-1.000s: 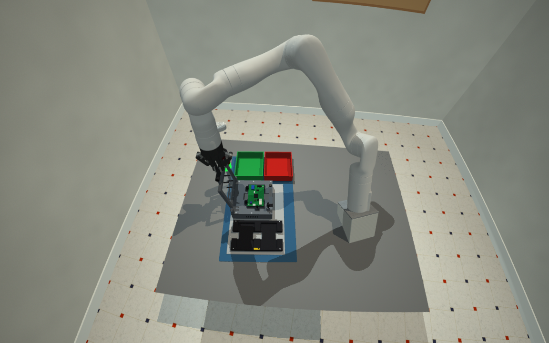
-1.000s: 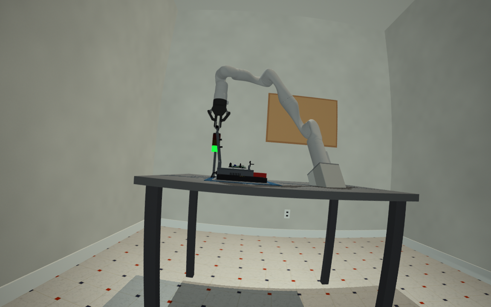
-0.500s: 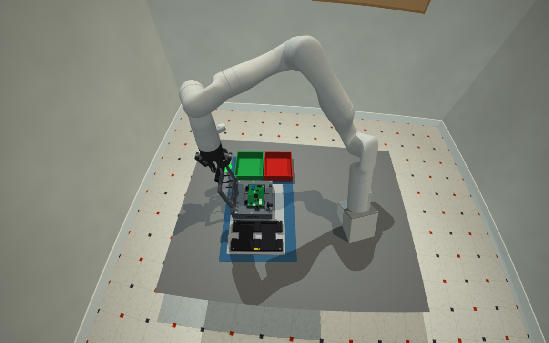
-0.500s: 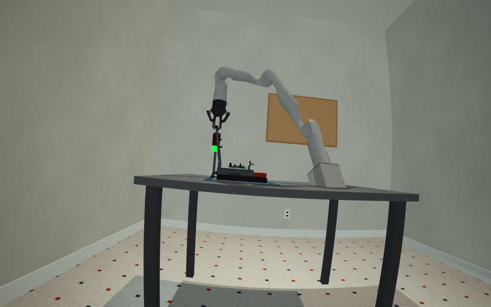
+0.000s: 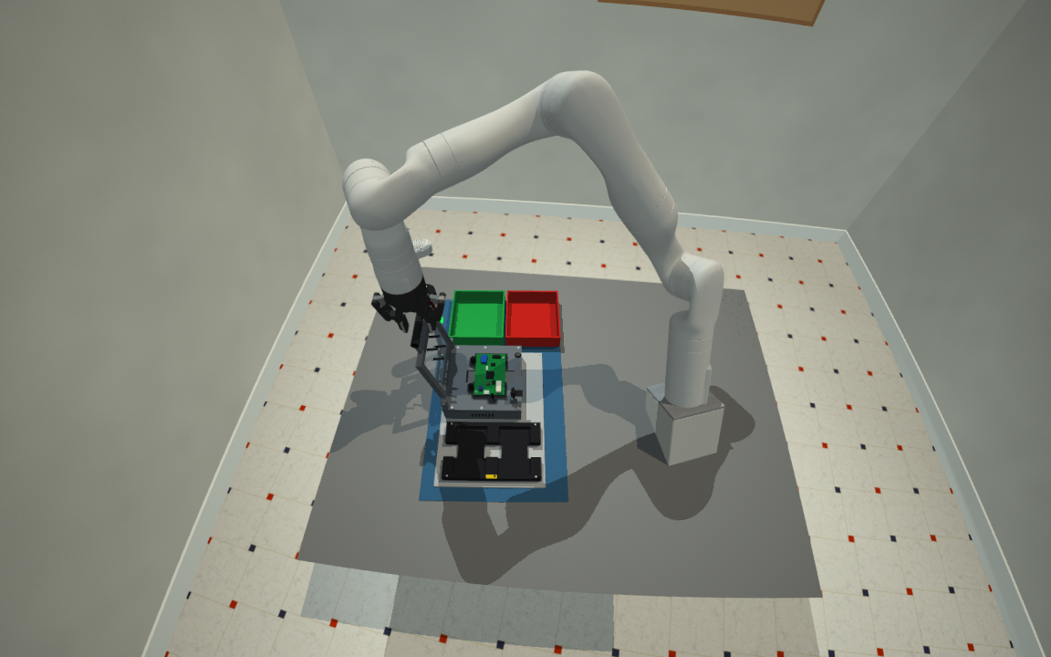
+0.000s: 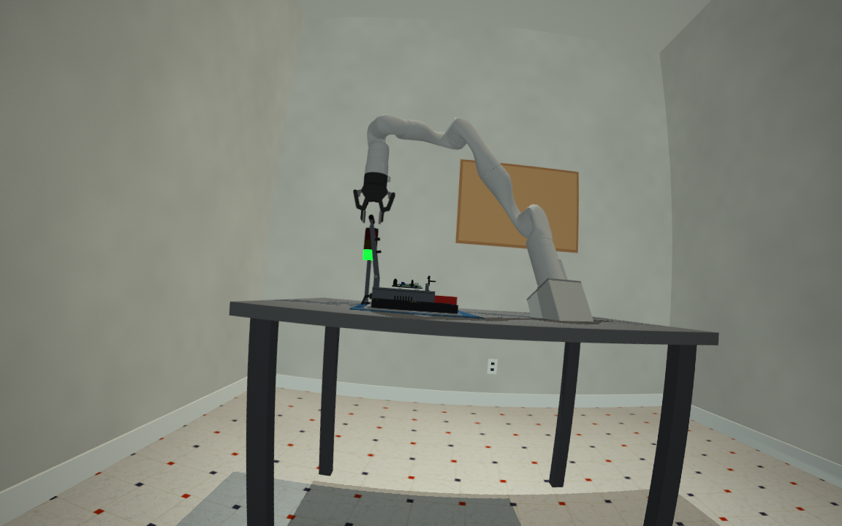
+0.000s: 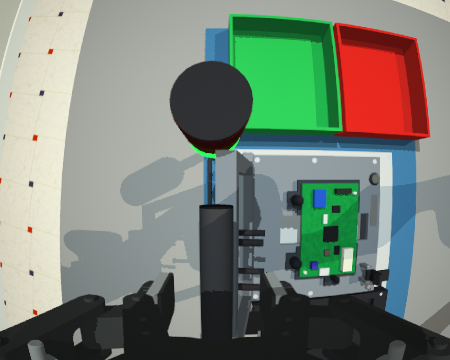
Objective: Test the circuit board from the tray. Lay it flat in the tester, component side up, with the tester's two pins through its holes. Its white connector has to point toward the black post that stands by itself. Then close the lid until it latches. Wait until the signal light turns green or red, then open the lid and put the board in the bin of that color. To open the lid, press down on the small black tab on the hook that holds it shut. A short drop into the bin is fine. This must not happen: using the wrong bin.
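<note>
The green circuit board (image 5: 490, 375) (image 7: 314, 220) lies flat, component side up, on the grey tester (image 5: 504, 409) (image 7: 272, 167). Its white connector (image 7: 347, 259) is at the lower right in the wrist view, near the end by a single black post (image 7: 334, 280). The lid (image 6: 376, 268) (image 7: 228, 180) stands open, tipped up at the tester's left side. The signal light (image 6: 368, 254) (image 7: 211, 100) glows green. My gripper (image 5: 421, 325) (image 6: 372, 219) (image 7: 216, 290) is half open and empty, its fingers on either side above the lid's dark handle bar (image 7: 217, 250). The hook (image 7: 378, 276) is at the tester's lower right.
The green bin (image 5: 478, 317) (image 7: 285, 85) and red bin (image 5: 533, 317) (image 7: 377, 85) stand side by side behind the tester. The black tray (image 5: 472, 453) in front holds no board. The signal light's tall column stands close behind the lid, left of the green bin.
</note>
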`<state>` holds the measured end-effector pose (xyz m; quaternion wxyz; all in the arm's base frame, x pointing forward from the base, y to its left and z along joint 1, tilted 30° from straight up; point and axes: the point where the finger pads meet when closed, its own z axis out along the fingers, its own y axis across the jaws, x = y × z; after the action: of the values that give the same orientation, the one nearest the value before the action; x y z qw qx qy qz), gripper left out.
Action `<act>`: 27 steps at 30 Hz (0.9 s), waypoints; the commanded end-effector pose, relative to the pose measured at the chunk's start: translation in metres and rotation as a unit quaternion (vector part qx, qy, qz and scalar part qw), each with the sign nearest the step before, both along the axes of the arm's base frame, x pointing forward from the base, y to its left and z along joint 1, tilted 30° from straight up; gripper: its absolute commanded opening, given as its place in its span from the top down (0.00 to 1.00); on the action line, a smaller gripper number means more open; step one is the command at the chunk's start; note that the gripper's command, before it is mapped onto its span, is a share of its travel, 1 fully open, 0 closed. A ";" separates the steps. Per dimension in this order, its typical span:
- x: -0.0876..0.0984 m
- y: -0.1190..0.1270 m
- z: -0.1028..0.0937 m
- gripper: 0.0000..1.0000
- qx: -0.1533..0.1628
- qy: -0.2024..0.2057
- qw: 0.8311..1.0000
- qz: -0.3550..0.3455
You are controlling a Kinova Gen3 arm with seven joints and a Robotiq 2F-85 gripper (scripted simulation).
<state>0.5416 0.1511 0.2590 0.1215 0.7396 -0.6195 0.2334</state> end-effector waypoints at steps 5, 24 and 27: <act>0.000 0.001 0.001 0.50 0.001 -0.001 1.000 0.001; -0.002 0.005 0.009 0.50 0.001 -0.001 1.000 0.001; -0.004 0.010 0.018 0.50 0.001 -0.001 1.000 0.001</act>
<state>0.5375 0.1549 0.2695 0.1259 0.7386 -0.6203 0.2320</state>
